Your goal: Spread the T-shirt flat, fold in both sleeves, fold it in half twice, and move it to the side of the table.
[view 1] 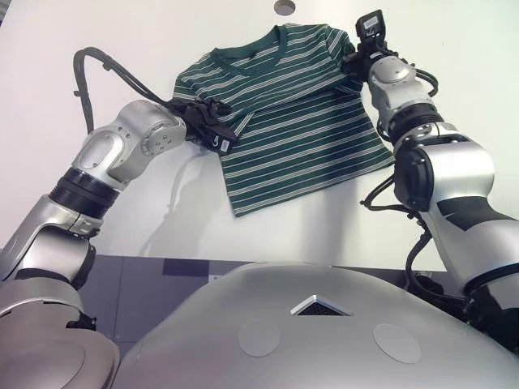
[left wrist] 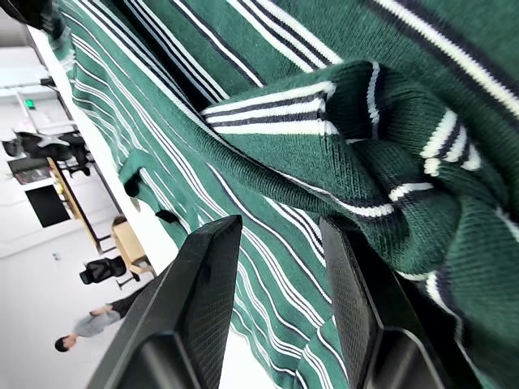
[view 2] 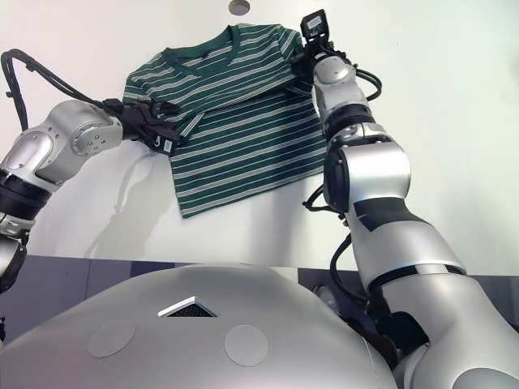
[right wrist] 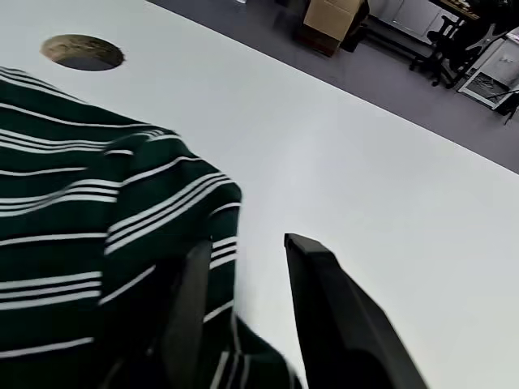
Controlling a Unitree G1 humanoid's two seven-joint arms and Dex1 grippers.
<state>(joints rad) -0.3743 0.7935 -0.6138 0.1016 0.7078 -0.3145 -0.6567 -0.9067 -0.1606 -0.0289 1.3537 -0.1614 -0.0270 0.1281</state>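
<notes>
Head views: one green striped T-shirt (view 1: 300,138) lies mid-table on the white table (view 1: 454,49), collar far, hem near, long axis far-to-near, slightly skewed. Left wrist: left gripper (left wrist: 280,227) fingers apart, bunched sleeve beside one finger, nothing clamped. Right wrist: right gripper (right wrist: 243,243) fingers apart at the sleeve edge, holding nothing; shirt cut off.

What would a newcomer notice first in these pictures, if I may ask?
A green striped T-shirt lies on the white table, collar towards the far edge. The left gripper is at its left sleeve and the right gripper at its right sleeve, both with fingers apart. A round hole sits in the table just beyond the collar.
</notes>
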